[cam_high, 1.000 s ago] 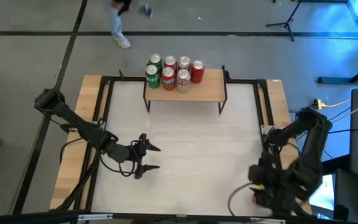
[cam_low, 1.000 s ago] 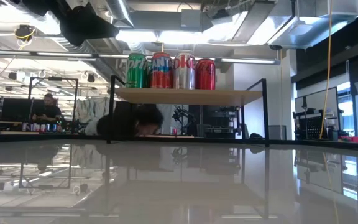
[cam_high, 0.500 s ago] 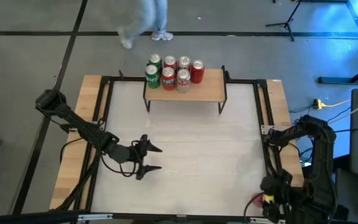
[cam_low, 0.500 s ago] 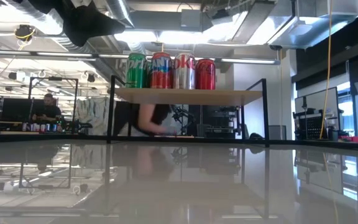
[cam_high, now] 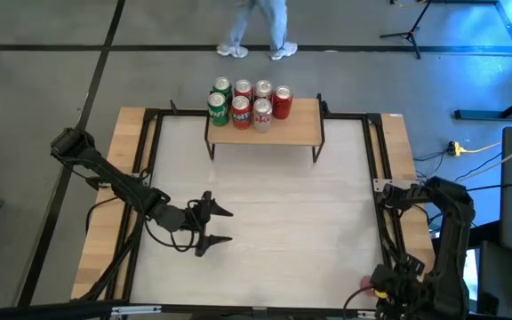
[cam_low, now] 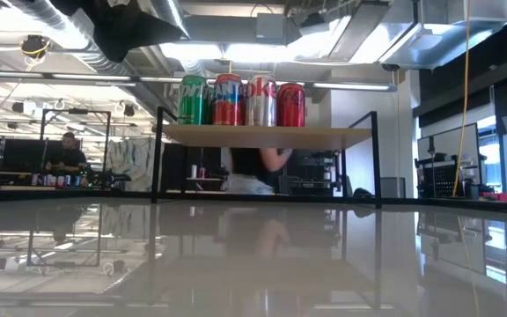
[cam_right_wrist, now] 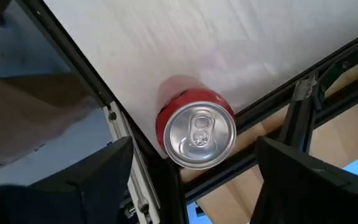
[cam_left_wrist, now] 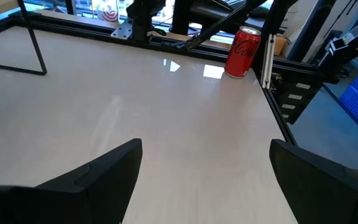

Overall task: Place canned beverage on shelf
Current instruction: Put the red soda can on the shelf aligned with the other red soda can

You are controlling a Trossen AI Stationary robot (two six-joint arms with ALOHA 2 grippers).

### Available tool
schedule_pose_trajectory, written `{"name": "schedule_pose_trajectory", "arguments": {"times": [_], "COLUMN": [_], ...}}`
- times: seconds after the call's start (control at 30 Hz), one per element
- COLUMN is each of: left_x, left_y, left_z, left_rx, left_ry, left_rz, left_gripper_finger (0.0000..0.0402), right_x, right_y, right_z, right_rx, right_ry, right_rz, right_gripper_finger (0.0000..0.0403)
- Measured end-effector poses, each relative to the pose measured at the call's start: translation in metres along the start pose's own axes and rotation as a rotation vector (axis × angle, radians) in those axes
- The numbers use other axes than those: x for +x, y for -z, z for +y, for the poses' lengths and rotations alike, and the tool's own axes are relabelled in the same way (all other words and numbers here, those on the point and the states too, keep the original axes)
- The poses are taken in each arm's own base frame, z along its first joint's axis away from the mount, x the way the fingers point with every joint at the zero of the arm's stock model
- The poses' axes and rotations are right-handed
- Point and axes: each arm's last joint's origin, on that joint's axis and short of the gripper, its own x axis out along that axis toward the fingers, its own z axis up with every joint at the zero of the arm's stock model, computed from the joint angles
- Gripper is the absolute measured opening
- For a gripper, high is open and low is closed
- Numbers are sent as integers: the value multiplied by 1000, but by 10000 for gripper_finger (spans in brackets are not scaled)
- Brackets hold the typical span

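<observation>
We see seven cans (cam_high: pixel 243 102) already on shelf (cam_high: pixel 292 129). One red cola can (cam_right_wrist: pixel 195 132) left on worktop (cam_high: pixel 274 222) corner, directly under our right gripper (cam_right_wrist: pixel 191 177), jaws wide, empty. Left gripper (cam_high: pixel 210 224) wide, idle mid-worktop. Grasp, carry remain.

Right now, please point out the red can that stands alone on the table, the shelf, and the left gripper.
red can (cam_right_wrist: pixel 196 132), right wrist view: on its silver lid.
shelf (cam_high: pixel 287 131), high view: on the bare wood board.
left gripper (cam_high: pixel 224 226), high view: midway between its open fingertips.
</observation>
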Motion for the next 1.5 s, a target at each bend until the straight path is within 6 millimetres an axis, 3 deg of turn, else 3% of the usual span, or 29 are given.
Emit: {"name": "schedule_pose_trajectory", "arguments": {"times": [0.47, 0.7, 1.3, 1.5], "left_x": [0, 0, 0, 0], "left_y": [0, 0, 0, 0], "left_z": [0, 0, 0, 0], "left_rx": [0, -1, -1, -1], "left_ry": [2, 2, 3, 3], "left_rz": [1, 1, 1, 0], "left_gripper_finger": [343, 343, 343, 343], "right_x": [11, 36, 69, 69], "right_y": [2, 4, 4, 3], "right_z": [7, 4, 4, 4], "right_rx": [23, 26, -54, -113], "right_ry": [46, 117, 118, 103], "right_rz": [-6, 62, 75, 34], "right_gripper_finger": [335, 335, 335, 294]}}
